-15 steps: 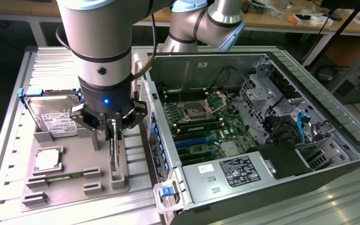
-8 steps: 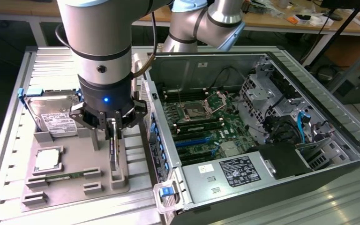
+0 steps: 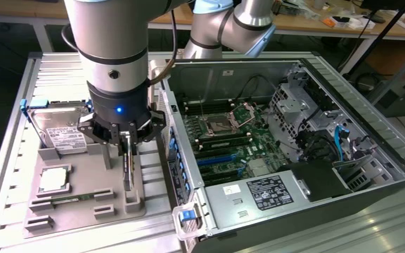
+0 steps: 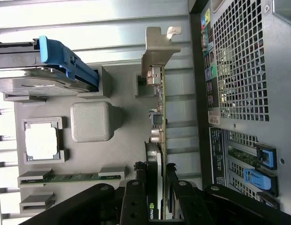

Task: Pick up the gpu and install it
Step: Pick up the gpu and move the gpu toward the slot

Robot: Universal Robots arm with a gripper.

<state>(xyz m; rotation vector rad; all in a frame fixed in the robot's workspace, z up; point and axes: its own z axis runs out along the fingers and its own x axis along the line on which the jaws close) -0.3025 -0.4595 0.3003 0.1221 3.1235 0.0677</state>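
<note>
The gpu (image 3: 127, 176) is a thin dark card standing on edge at the exterior view's right side of the grey holder tray (image 3: 76, 213). My gripper (image 3: 128, 150) reaches down from above, its fingers closed on either side of the card's upper edge. In the wrist view the gpu (image 4: 154, 154) runs away from the black fingers (image 4: 135, 199), with its silver end bracket (image 4: 157, 49) at the far end. The gripper (image 4: 155, 190) is shut on the card. Whether the card has lifted off its holder I cannot tell.
On the tray lie a silver hard drive (image 3: 61, 132) with a blue caddy (image 4: 65, 58), a CPU (image 3: 53, 179) and a green RAM stick (image 3: 72, 199). The open PC case (image 3: 371, 174) with motherboard (image 3: 223, 142) and power supply (image 3: 266, 192) lies close on the exterior view's right.
</note>
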